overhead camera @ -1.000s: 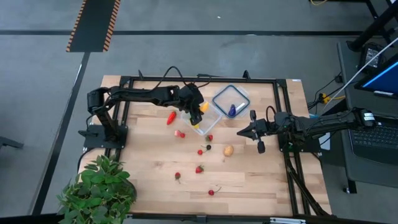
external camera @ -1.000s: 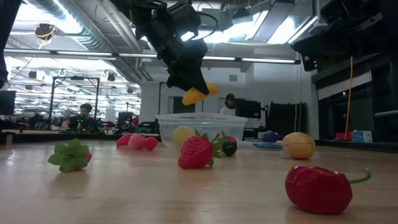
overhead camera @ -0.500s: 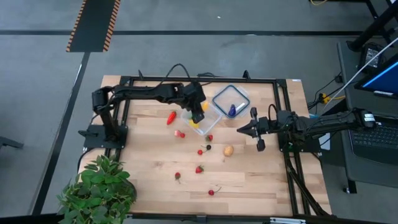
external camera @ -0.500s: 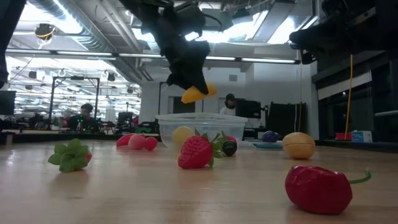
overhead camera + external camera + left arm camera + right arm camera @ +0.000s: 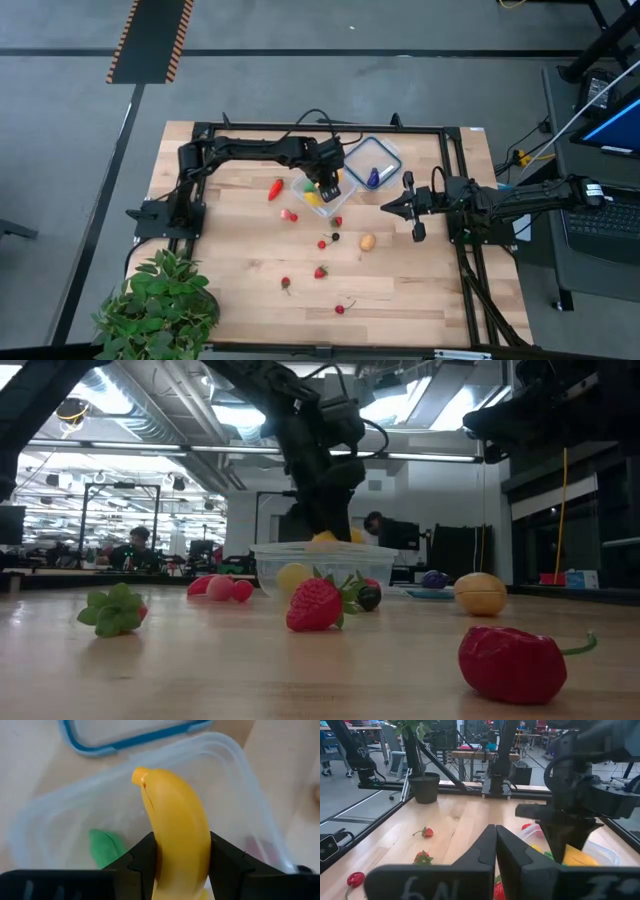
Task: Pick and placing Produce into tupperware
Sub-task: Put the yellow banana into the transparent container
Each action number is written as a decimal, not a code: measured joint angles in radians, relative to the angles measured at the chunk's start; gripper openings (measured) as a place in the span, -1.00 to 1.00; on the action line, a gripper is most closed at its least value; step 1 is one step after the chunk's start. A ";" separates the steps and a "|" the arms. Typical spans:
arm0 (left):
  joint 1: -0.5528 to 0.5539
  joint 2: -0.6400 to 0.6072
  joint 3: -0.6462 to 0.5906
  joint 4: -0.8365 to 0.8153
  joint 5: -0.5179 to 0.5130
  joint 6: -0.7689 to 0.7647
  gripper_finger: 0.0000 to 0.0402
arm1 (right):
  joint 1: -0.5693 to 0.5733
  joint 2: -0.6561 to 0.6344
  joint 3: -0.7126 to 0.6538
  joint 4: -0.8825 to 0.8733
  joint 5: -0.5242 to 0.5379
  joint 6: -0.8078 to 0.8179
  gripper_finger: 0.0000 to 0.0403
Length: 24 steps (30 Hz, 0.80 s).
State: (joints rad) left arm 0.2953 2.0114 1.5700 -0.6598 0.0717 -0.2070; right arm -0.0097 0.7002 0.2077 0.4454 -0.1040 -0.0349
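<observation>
The clear tupperware (image 5: 318, 197) stands at the table's far middle, with a yellow piece (image 5: 294, 575) and a green piece (image 5: 106, 845) inside. My left gripper (image 5: 329, 184) is above it, shut on a yellow banana (image 5: 176, 827) whose lower end is at the tub's rim (image 5: 325, 540). More produce lies loose on the wood: a red pepper (image 5: 274, 188), strawberries (image 5: 321, 271), cherries (image 5: 340, 308) and a tan piece (image 5: 368, 241). My right gripper (image 5: 385, 210) hovers shut, to the right of the tub. My left gripper pinches the banana between its two fingers (image 5: 144, 857), across the fruit's middle (image 5: 182, 852). The fingers come steeply from above, slanting toward the table's right. The banana points on past the fingertips into the tub's opening; I cannot tell whether it touches the tub.
The flat clear lid with a blue rim (image 5: 371, 160) lies just right of the tub, with a blue-purple piece (image 5: 372, 177) on it. A leafy potted plant (image 5: 160, 300) stands at the near left corner. The near right of the table has open wood.
My left gripper has gone toward the table's right edge and down, tipping more steeply downward, still shut on the banana. The banana has come down from well above the tub to the level of its rim.
</observation>
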 joint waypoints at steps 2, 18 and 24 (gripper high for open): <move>0.001 0.005 0.002 0.006 0.009 -0.018 -0.36 | 0.000 0.000 0.000 0.000 0.000 0.000 -0.93; 0.005 0.034 0.001 -0.007 -0.010 -0.094 -0.36 | 0.000 0.000 0.000 0.000 -0.001 0.000 -0.93; 0.006 0.079 0.001 -0.006 -0.010 -0.098 -0.36 | 0.000 0.000 0.000 0.001 -0.001 0.002 -0.93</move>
State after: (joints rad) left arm 0.3009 2.0902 1.5707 -0.6660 0.0612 -0.3050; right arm -0.0097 0.7002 0.2077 0.4465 -0.1051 -0.0330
